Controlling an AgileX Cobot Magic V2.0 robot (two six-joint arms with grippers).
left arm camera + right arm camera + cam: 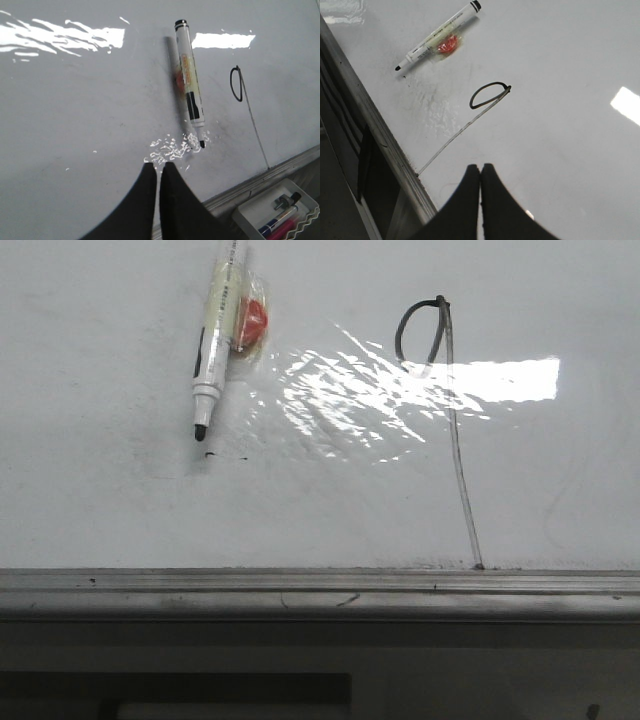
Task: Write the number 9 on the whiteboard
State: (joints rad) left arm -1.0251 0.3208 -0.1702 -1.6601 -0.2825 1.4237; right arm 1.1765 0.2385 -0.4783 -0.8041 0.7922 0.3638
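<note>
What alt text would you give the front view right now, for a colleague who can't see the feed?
A number 9, a small dark loop atop a long thin tail reaching the grey rail, is drawn on the glossy whiteboard. To its left an uncapped marker lies on the board, tip toward the rail, with a red object beside it. No gripper shows in this view.

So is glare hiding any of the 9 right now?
Front view: a bright glare patch crosses the number 9 just below its loop, washing out that stretch of tail. Left wrist view: glare sits clear of it. Right wrist view: the 9 is unobstructed, though its tail looks faint.
</note>
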